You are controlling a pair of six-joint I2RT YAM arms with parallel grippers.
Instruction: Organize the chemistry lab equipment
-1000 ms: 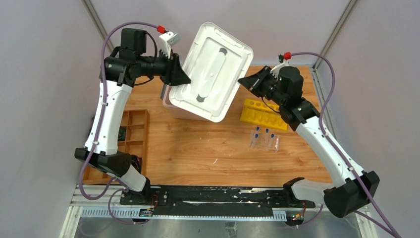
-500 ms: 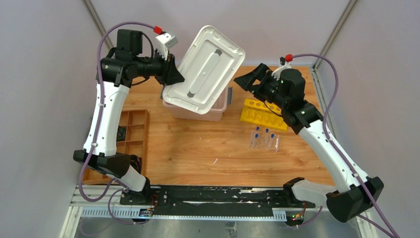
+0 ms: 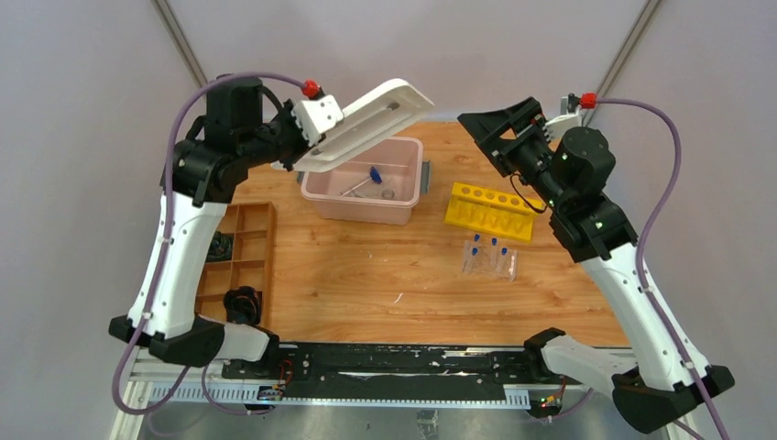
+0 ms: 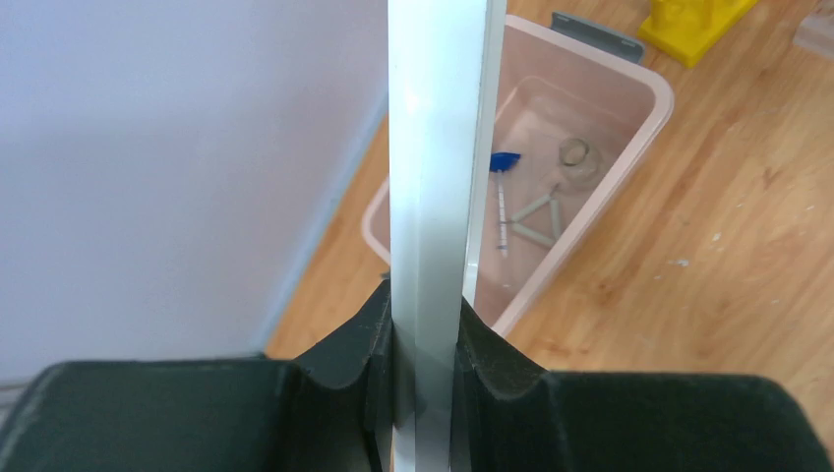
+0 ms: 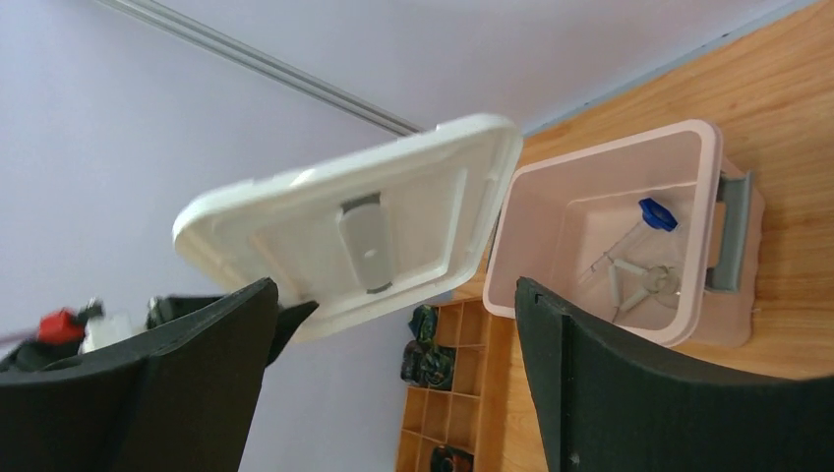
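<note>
So the white lid (image 3: 366, 124) has tilted in the air above the pink bin (image 3: 359, 207) since a second ago. It was lying nearly flat toward the top camera and now it's tipped almost edge-on, and the right arm (image 3: 632, 284) has backed off up and to the right.

Nearest the arm bases, on the left edge of the table (image 3: 366, 284), there's a wooden compartment tray (image 3: 249, 240) with some dark bits in it. Right of center sits the clear tube rack (image 3: 490, 261) with the blue-capped tubes (image 3: 476, 244) standing in it. Just behind that is the yellow tube rack (image 3: 490, 213), which looks empty.

Further back is the bin, now uncovered. Lying on its bottom are the blue clip (image 4: 506, 160), a thin rod (image 4: 503, 211) running from it, the white triangle (image 4: 536, 221) and a small clear beaker (image 4: 578, 157), all bunched close together.

The lid hangs in the air over the bin's back-left corner. The left jaws are clamped tight on its rim, one finger on each face. The right jaws are spread wide apart with nothing between them, up in the air behind the yellow rack and pointing toward the lid.
</note>
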